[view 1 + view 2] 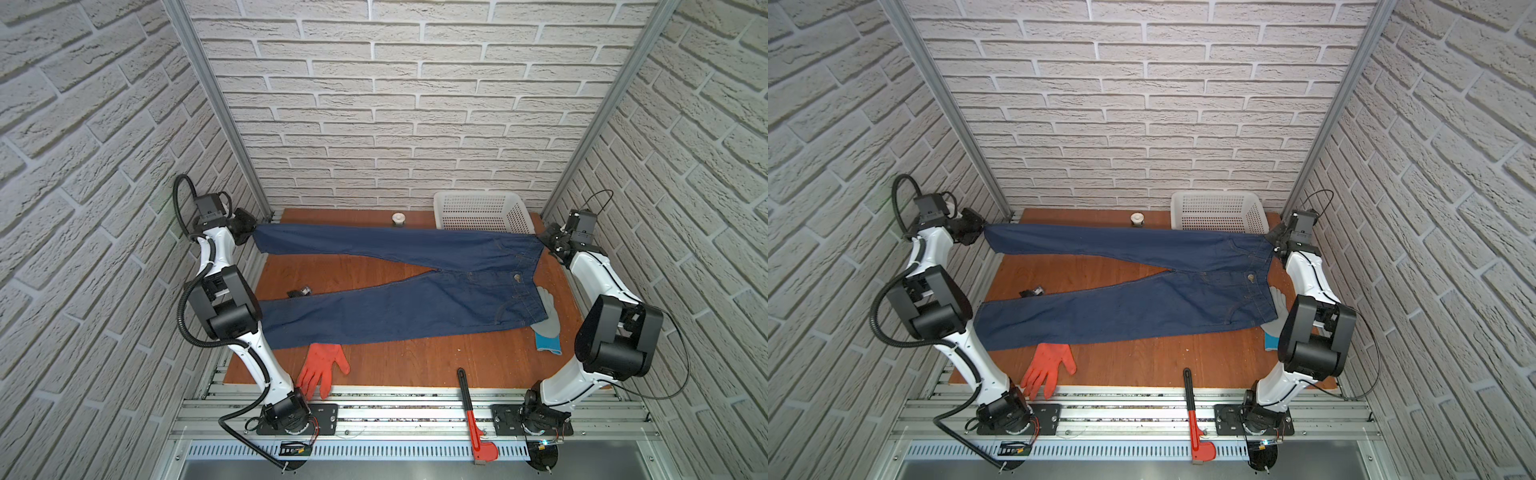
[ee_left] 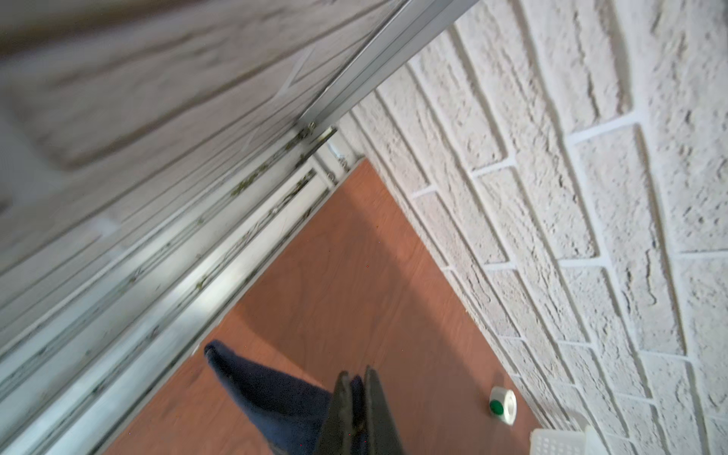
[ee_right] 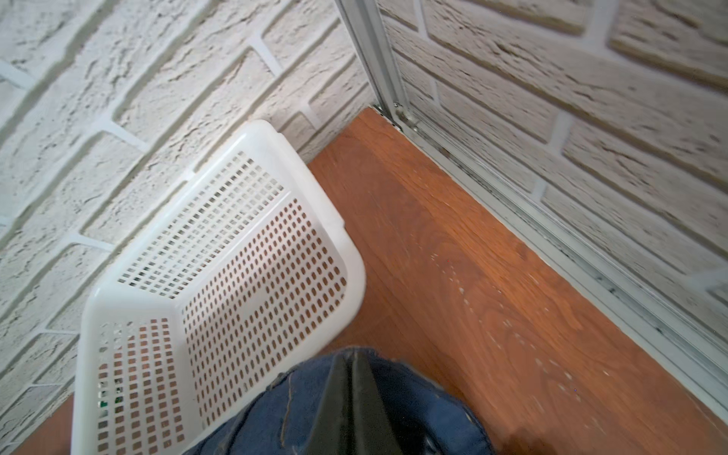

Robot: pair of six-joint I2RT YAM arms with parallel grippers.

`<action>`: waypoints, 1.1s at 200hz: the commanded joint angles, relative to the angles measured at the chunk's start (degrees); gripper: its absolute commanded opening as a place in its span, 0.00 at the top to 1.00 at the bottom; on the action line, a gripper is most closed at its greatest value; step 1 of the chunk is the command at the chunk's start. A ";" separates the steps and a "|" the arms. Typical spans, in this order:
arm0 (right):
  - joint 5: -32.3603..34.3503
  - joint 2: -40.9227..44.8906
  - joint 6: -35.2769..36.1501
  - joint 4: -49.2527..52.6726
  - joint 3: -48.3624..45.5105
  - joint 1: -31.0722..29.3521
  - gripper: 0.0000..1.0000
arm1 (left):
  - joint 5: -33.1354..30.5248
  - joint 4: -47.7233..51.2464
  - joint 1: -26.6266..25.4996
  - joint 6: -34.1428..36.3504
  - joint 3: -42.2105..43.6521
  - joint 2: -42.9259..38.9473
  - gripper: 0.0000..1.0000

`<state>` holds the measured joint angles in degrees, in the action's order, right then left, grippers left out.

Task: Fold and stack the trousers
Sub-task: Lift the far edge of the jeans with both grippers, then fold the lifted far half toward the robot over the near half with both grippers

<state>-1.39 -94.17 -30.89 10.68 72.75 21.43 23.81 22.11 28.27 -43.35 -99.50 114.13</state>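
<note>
Left wrist: trousers (image 2: 268,398) between fingers (image 2: 339,413)

Two arms spread wide apart, left arm (image 1: 226,307) folded at the elbow and reaching to the far left corner, its jaws pinched on a leg hem of the trousers (image 1: 395,307), right arm (image 1: 598,274) reaching far right, its jaws clamped on the waistband corner.

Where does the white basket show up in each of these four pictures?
Top view: white basket in the table's far right corner, behind the trousers' waist.
Top view: same far right corner.
Left wrist: just its corner, past the white roll.
Right wrist: large, beside the trousers' waist.
Shared landmark: the trousers, seen in all four.
</note>
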 commanded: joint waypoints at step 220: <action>8.58 23.42 7.03 3.35 -30.36 6.78 0.94 | -21.23 -19.11 17.34 -9.08 69.44 -50.45 1.00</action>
<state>2.17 -72.40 -24.56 13.67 42.09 27.18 10.52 3.36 44.58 -51.42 -31.86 66.70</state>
